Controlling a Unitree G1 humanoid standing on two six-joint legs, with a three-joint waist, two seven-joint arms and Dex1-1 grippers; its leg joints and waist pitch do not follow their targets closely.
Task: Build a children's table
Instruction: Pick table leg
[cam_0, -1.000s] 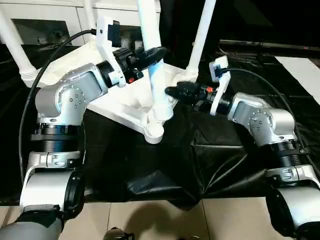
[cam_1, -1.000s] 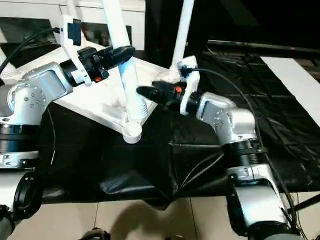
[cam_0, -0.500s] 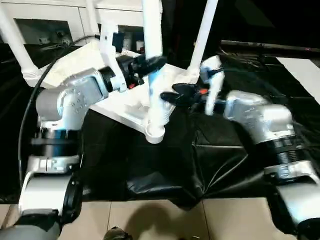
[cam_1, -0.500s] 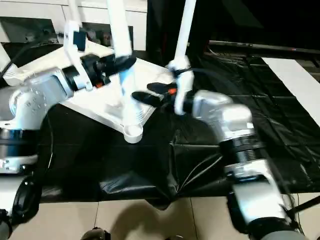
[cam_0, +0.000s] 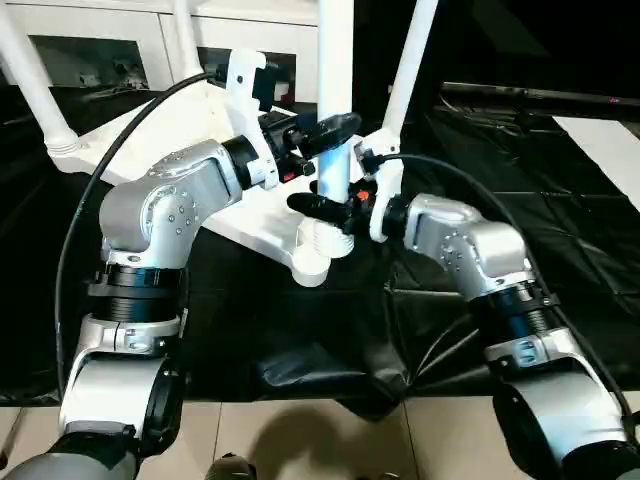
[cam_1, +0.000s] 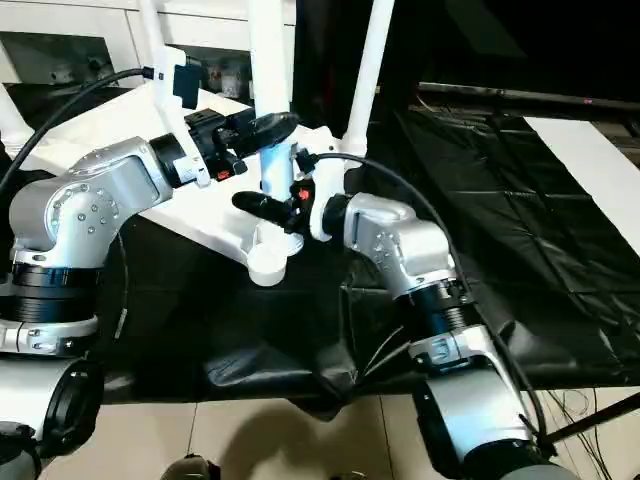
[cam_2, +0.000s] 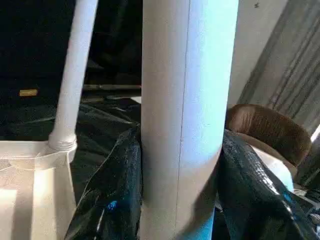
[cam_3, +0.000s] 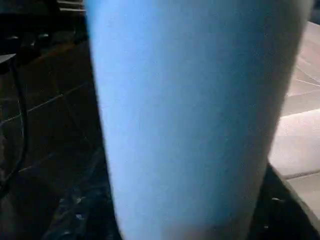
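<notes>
Left wrist view shows my left gripper (cam_0: 335, 128) clamped around the upright leg (cam_0: 334, 90), its length rising from the tabletop (cam_0: 215, 215) corner socket (cam_0: 308, 262), while my right gripper (cam_0: 322, 208) clasps it just below, nearer that socket.

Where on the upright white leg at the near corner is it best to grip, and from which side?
Probably low on the leg, just above the corner socket, from either flank: the tube is round, stands upright, and both sides are reachable, as the left end effector and right end effector show.
</notes>
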